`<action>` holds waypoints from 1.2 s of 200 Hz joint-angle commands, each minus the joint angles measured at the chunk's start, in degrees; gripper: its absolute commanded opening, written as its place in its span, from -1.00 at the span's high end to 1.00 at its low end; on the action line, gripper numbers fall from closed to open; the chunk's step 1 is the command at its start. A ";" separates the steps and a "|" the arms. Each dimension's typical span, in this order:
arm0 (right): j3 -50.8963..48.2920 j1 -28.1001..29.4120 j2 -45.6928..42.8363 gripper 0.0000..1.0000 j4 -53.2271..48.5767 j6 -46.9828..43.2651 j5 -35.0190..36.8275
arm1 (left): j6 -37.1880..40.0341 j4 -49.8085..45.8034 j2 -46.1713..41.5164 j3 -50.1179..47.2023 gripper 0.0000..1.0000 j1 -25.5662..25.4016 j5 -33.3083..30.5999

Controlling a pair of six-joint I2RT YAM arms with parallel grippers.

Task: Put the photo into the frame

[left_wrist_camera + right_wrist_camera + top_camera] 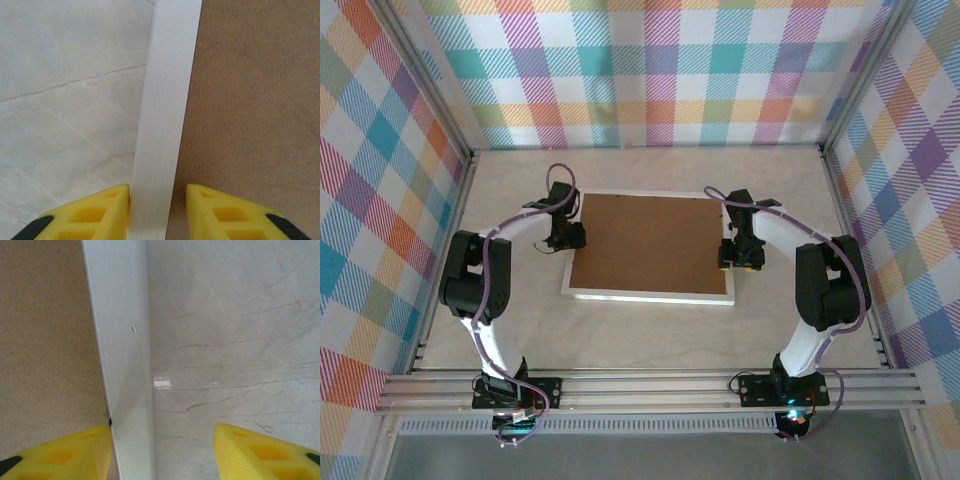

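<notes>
"Yellow fingers (100, 212) sit at the bottom edge of the left wrist view. What do they stand over?"

"Largest first. A pale marbled table (620, 335) carries everything. The frame (650, 297) lies flat on the middle of it, with its white rail (160, 100) running around a brown backing board (650, 243) that fills the opening."

"And the arms?"

"Both reach in from the near edge. The left arm (470, 275) bends in to the frame's left side and the right arm (830, 285) to its right side."

"So what of the left gripper (157, 192)?"

"Its jaws stand partly apart, astride the left rail. The outer finger lies against the rail's table side. The inner finger hangs over the backing board, with a thin dark gap between it and the rail. Whether the outer pad actually presses the rail is hard to tell from that angle. Nothing looks clamped."

"And the right gripper (162, 430)?"

"Its jaws are wider apart. One finger is over the backing board, right at the rail's inner edge. The other is over bare table, well clear of the outer edge. The rail runs between them, and this gripper holds nothing."
</notes>
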 commanded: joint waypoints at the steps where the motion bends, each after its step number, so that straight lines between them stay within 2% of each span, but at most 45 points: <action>1: -0.90 0.36 1.24 -0.13 1.52 1.33 -0.67 | -0.91 -2.17 0.26 0.44 0.32 -0.63 3.58; 45: -0.38 0.43 0.36 -0.12 0.52 1.38 0.29 | -0.69 -2.30 0.20 0.59 0.32 -0.65 3.37; 93: 3.21 -0.56 -3.17 -0.14 -4.45 -0.34 7.42 | -0.39 -2.46 0.41 0.53 0.33 -0.62 2.42; 183: 0.84 -0.20 -0.09 -0.14 1.06 0.87 -0.17 | -0.47 -2.70 0.39 0.70 0.32 -0.62 2.62; 240: -0.91 0.21 -0.39 -0.14 -1.39 2.21 6.44 | -0.40 -2.62 0.56 0.79 0.32 -0.63 2.62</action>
